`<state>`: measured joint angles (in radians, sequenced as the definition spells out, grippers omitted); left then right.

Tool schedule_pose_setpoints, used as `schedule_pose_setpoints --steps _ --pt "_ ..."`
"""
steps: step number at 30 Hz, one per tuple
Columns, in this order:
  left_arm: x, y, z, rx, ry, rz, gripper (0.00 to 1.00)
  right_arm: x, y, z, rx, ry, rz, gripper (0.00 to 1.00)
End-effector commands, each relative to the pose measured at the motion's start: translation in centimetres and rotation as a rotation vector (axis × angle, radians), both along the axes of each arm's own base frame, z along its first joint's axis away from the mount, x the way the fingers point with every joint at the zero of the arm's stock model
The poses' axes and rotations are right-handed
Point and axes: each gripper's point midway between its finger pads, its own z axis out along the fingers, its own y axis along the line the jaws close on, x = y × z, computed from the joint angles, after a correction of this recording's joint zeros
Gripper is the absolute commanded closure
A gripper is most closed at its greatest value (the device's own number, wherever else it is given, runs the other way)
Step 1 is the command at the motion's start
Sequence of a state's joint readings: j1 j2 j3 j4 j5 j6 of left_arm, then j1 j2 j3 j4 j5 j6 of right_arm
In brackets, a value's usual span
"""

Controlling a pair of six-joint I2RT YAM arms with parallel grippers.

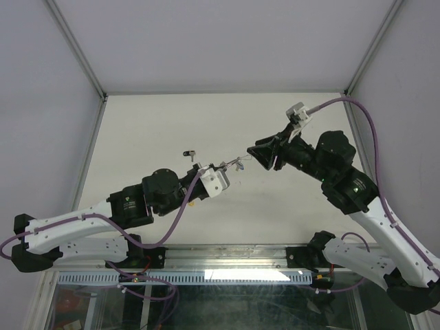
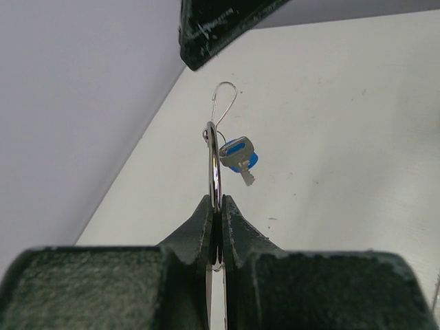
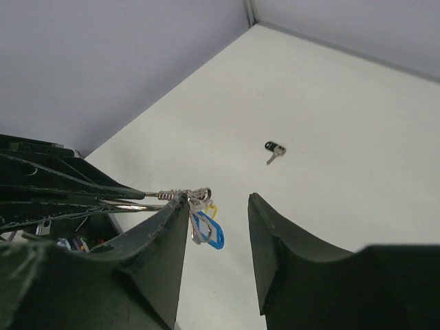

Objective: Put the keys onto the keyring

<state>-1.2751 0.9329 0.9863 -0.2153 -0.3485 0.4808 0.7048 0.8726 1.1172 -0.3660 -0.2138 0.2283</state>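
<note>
My left gripper [image 2: 215, 201] is shut on the edge of the silver keyring [image 2: 214, 161] and holds it upright above the table. A blue-headed key [image 2: 239, 155] hangs from the ring, with a thin wire loop [image 2: 223, 100] above it. In the right wrist view the blue key [image 3: 207, 230] hangs beside a bit of yellow tag [image 3: 212, 210], right at my left fingertip. My right gripper [image 3: 218, 199] is open and holds nothing. In the top view the two grippers, left [image 1: 221, 169] and right [image 1: 256, 155], face each other with the key bunch [image 1: 238, 163] between them.
A small black-headed key [image 3: 274, 148] lies alone on the white table [image 1: 275, 124], also seen in the top view [image 1: 190, 154] behind the left gripper. Grey walls close the table on the left, back and right.
</note>
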Motion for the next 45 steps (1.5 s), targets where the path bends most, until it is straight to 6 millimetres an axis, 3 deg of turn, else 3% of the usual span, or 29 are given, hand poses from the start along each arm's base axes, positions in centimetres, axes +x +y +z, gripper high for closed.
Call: schedule_pose_setpoints --steps 1,8,14,22,36,40,43,45 --pt "-1.1 -0.6 2.8 -0.064 0.021 -0.068 1.00 -1.3 -1.4 4.4 0.036 -0.266 0.023 0.57" --pt "-2.1 -1.1 2.3 -0.027 0.093 -0.111 1.00 -4.5 -1.1 5.0 0.039 -0.492 0.183 0.55" --pt "-3.4 -1.6 2.2 0.016 0.138 -0.186 1.00 -7.6 0.7 2.6 -0.014 -0.629 0.439 0.53" --pt "-4.4 -1.8 2.0 0.051 0.163 -0.242 1.00 -8.3 2.0 2.0 -0.014 -0.643 0.546 0.54" --pt "-4.4 -2.0 2.5 0.049 0.156 -0.246 1.00 -8.6 3.3 0.0 -0.075 -0.622 0.667 0.70" --pt "-4.3 -1.9 2.7 0.044 0.153 -0.239 1.00 -8.6 3.1 -0.7 -0.115 -0.633 0.671 0.81" --pt "-4.2 -1.9 2.9 0.032 0.149 -0.231 1.00 -8.6 2.9 -0.9 -0.135 -0.644 0.673 0.98" --pt "-4.1 -1.8 3.2 0.016 0.144 -0.226 1.00 -8.6 2.8 -0.6 -0.136 -0.653 0.662 1.00"
